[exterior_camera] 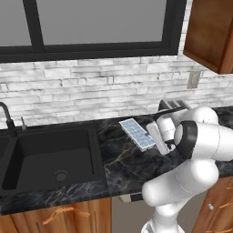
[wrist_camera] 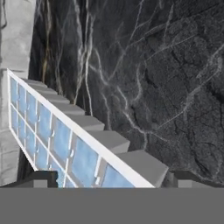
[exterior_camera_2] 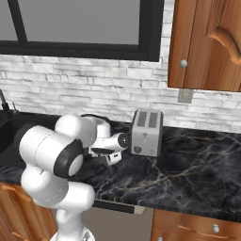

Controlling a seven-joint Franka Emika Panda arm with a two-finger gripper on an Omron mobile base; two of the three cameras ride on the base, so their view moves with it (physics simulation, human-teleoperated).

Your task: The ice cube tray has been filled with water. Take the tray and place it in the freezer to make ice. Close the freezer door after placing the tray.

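The white ice cube tray [exterior_camera: 137,133] lies at a slant on the black marble counter [exterior_camera: 123,166], right of the sink. The water [wrist_camera: 61,138] shows as pale blue squares in its two rows of cells. My gripper [wrist_camera: 111,177] hangs low over the tray's near end. It is open, with one dark fingertip [wrist_camera: 41,177] on each side of the tray [wrist_camera: 87,144]. In the right base view the gripper [exterior_camera_2: 109,158] points left towards the tray, behind the arm's elbow. The freezer and the freezer door are out of view.
A black sink [exterior_camera: 50,154] with a dark faucet [exterior_camera: 7,116] takes up the counter's left. A silver toaster [exterior_camera_2: 147,132] stands against the brick wall, just right of the hand. Brown wall cabinets [exterior_camera_2: 207,42] hang above it.
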